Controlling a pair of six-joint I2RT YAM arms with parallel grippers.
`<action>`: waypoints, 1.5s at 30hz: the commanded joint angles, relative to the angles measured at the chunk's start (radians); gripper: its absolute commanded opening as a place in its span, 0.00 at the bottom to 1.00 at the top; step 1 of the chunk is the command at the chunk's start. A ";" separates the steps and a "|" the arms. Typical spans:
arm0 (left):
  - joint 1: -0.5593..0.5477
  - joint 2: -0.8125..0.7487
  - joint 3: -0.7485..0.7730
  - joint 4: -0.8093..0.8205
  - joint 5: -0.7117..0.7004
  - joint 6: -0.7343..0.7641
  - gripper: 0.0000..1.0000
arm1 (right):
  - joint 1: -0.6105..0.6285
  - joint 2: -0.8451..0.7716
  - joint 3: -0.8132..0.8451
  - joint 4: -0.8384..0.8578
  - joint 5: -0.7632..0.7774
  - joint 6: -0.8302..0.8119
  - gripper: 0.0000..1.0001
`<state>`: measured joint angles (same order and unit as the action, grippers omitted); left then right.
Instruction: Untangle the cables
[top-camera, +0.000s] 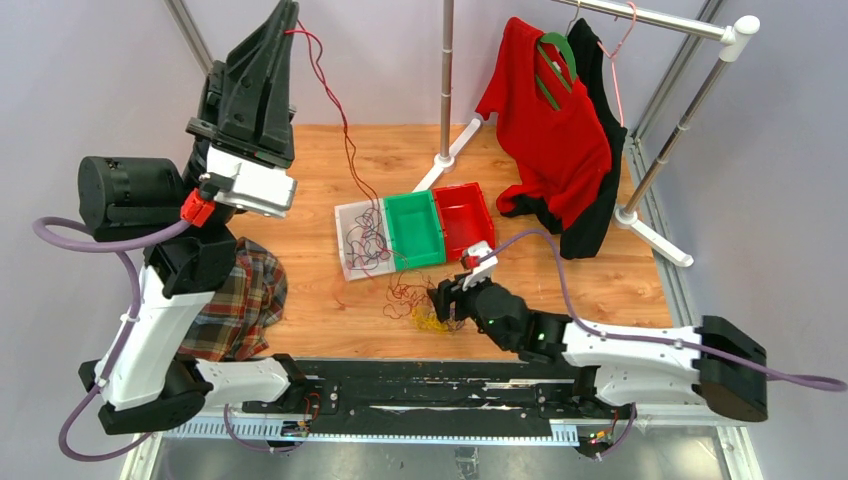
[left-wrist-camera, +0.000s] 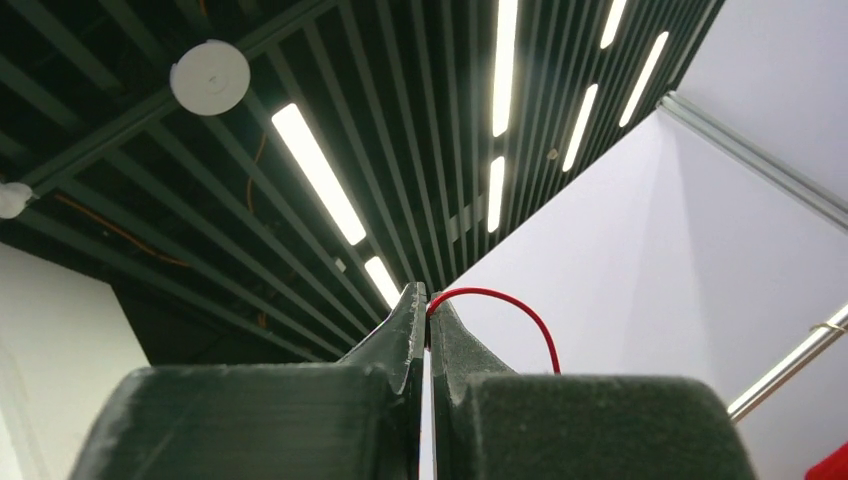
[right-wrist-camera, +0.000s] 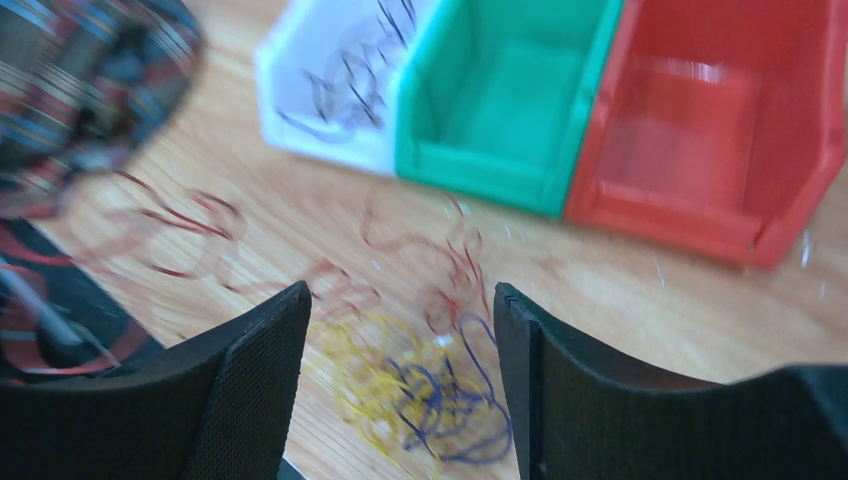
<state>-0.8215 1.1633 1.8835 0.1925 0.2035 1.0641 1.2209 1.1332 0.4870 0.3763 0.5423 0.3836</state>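
While the right gripper (right-wrist-camera: 400, 296) sits low near the bottom centre of the overhead view, its two black padded fingers (right-wrist-camera: 255, 380) are spread wide apart. The wrist cam shows a small clump of thin yellow and dark purple cables (right-wrist-camera: 425, 400) lying on the wooden tabletop (right-wrist-camera: 620, 300), right in the gap between them. Can't tell if the pads actually touch the strands, that view is pretty blurry. Just above the clump in the frame, a few loose red-brown wire loops (right-wrist-camera: 450, 270) sprawl across the wood. Over at lower left of the overhead shot there's a crumpled plaid cloth (top-camera: 245, 290) next to the left arm. Further back, mid-frame, three plastic bins stand touching in a row: a white bin (top-camera: 342, 215) with dark wire squiggles (top-camera: 362, 240) inside, then a green bin (top-camera: 415, 230), then a red bin (top-camera: 465, 215). From around the bins a long thin red wire (top-camera: 335, 110) climbs to the upper left of the frame. Up there the left gripper (left-wrist-camera: 428, 300) is raised high, jaws pressed together and pinching that wire at the very tips. At the far upper right, a red shirt (top-camera: 550, 140) on a green hanger (top-camera: 556, 50) and a black garment (top-camera: 600, 210) hang from a metal rack (top-camera: 660, 15).
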 joint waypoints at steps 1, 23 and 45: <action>-0.005 -0.009 -0.012 0.019 0.047 0.008 0.00 | 0.005 -0.126 0.089 0.012 -0.084 -0.150 0.67; -0.005 0.005 0.010 0.019 0.109 0.057 0.00 | 0.014 0.179 0.356 0.155 -0.283 -0.299 0.62; -0.005 0.133 0.313 0.021 0.122 0.210 0.00 | -0.002 0.493 0.079 0.258 -0.157 0.008 0.49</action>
<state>-0.8215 1.2770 2.1658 0.1864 0.3302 1.2446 1.2274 1.6291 0.5968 0.5793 0.3477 0.3172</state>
